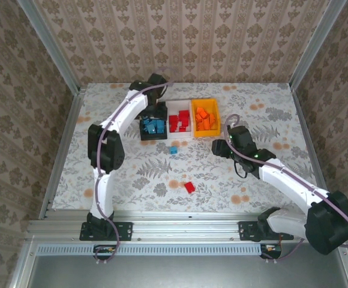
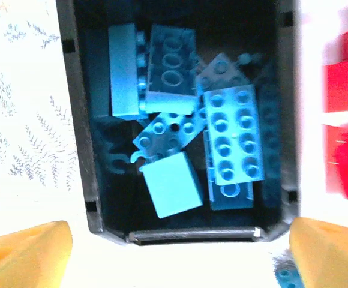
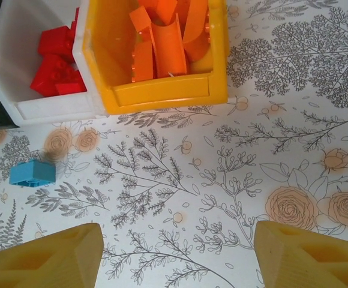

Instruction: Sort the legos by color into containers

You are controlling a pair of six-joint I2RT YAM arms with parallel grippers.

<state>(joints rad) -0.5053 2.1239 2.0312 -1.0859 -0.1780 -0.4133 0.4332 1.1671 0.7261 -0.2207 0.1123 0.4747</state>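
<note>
The legos are glossy moulded plastic with round studs. Most of them already lie sorted in three open rectangular bins joined in a row. The black bin [image 2: 78,120] holds a jumble of at least six light blue bricks [image 2: 228,138]; one is long with two rows of studs, and one shows a smooth square face. The white bin [image 3: 54,108] in the middle holds blocky red bricks [image 3: 57,60]. The orange-yellow bin [image 3: 162,93] holds orange pieces [image 3: 162,42], some of them curved. Two legos lie loose on the tabletop [image 1: 132,180], which has a printed pattern of ferns and flowers. One is a blue brick [image 3: 32,173] just in front of the bins, and the other is a red brick [image 1: 189,187] nearer the arm bases.

The left end effector [image 2: 177,258] hangs over the black bin, its yellow fingertips spread wide and gripping nothing. The right end effector [image 3: 180,255] is over bare tabletop in front of the orange-yellow bin, its fingers also apart and empty.
</note>
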